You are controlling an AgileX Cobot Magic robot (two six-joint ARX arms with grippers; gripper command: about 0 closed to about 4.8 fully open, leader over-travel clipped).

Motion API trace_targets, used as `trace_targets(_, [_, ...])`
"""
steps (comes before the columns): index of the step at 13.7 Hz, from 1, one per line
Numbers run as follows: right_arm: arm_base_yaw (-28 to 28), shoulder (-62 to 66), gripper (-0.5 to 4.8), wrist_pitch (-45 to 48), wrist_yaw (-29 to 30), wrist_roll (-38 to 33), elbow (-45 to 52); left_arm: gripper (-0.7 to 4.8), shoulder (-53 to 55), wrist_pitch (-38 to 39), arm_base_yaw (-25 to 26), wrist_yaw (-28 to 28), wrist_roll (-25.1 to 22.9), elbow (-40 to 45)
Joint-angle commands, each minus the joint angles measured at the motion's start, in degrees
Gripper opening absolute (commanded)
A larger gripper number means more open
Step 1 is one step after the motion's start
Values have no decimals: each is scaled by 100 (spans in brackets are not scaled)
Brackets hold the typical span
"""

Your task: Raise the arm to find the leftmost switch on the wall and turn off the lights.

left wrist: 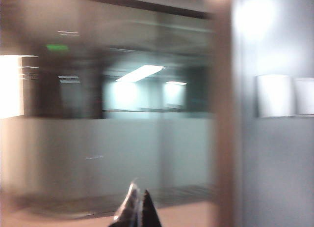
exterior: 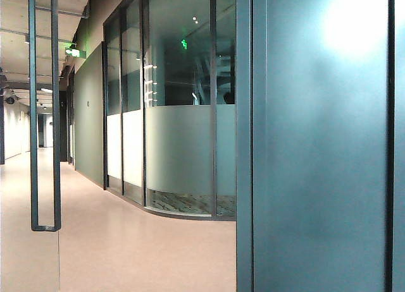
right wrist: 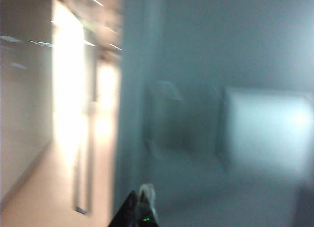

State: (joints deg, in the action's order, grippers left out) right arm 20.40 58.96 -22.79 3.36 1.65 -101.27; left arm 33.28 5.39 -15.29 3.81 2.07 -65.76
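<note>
Showing no arm or gripper, the exterior view is looking down a corridor: a grey wall panel [exterior: 323, 153] is filling the right half, a curved glass partition [exterior: 180, 115] is standing at centre, and a tall door handle [exterior: 44, 115] is hanging at the left.

In the left wrist view, blurred, the left gripper [left wrist: 137, 210] is sitting at the bottom centre with its fingertips pressed together, holding nothing. Two white switch plates [left wrist: 274, 95] are sitting on the grey wall at the right edge, well apart from the gripper.

In the right wrist view, heavily blurred, the right gripper [right wrist: 139, 207] is sitting at the bottom centre, fingertips apparently together and empty. A pale switch plate [right wrist: 267, 131] is showing at the right.
</note>
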Motion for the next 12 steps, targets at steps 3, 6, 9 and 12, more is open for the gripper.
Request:
trace_targets(3, [0,-2201,-1,575,-1305,52,2673,-5,-1718,363,4,-1506,-308,1386])
trace_targets(6, [0,-3202,-1,348,-1545,57,3703,-5,-1816,1644,4,-1580,-319,1421])
trace_targets(9, [0,-4133,-1,337,-2096,59,4690,-5,-1858,2011,4,-1558,-313,1456])
trace_targets(12, [-2,-4537,-1,400,-2201,61,5038,-5,-1858,1980,2,-1534,302,1456])
